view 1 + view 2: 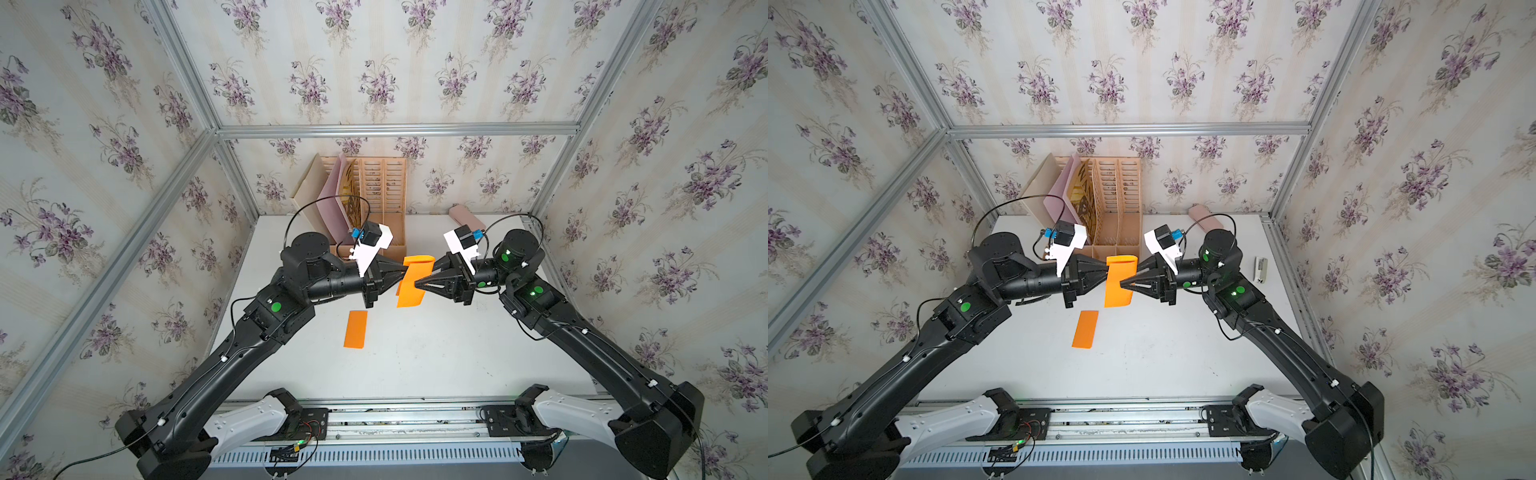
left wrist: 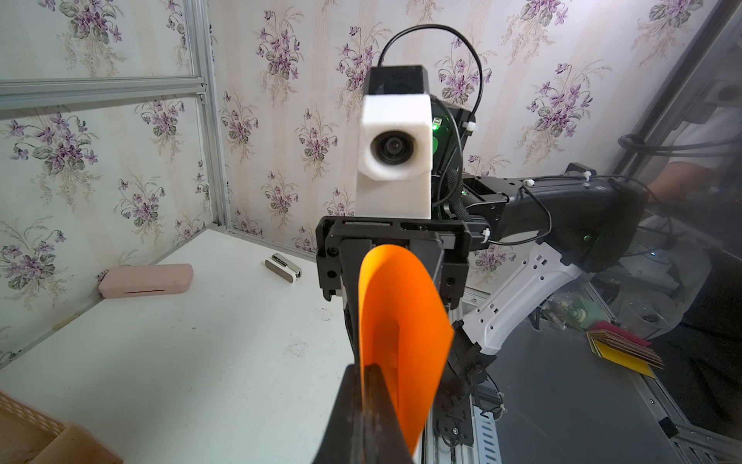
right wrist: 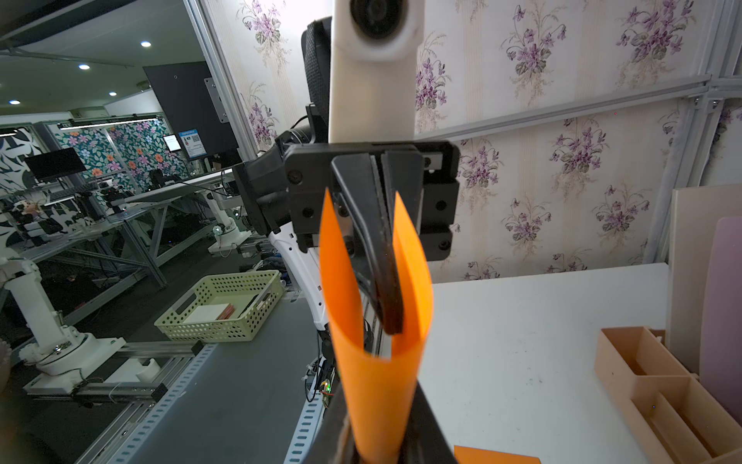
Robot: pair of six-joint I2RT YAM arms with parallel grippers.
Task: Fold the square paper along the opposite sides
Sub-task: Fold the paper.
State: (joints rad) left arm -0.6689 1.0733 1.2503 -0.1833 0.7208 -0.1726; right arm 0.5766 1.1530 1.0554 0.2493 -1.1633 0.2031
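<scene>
**Student:** What is the largest element?

**Tutor:** The white table point(image 1: 415, 374), seen from above. Clock directions are read on it, with 12 o'clock at the far wall. At its 12 o'clock edge stands a wooden file organizer point(image 1: 384, 195).

**Student:** And the arms?

**Tutor:** The left gripper point(image 1: 405, 272) enters from 9 o'clock and the right gripper point(image 1: 417, 284) from 3 o'clock. Their tips come close together above the table, slightly toward 12 o'clock of its centre.

**Student:** Where is the task's sheet?

**Tutor:** The orange paper point(image 1: 409, 297) hangs between the two grippers, clear of the table. It is bent into a U with its two flaps apart. The left gripper's jaws are pressed together on one flap, as the left wrist view shows. The right gripper's jaws, slightly parted, clasp the rounded bend.

**Student:** Smaller items?

**Tutor:** A folded orange strip point(image 1: 355, 329) lies flat on the table at 7 o'clock of the held paper, apart from it. A pink case point(image 1: 466, 217) rests at 1 o'clock against the wall. A small stapler-like item point(image 1: 1261, 269) lies at 3 o'clock, near the table's edge.
</scene>
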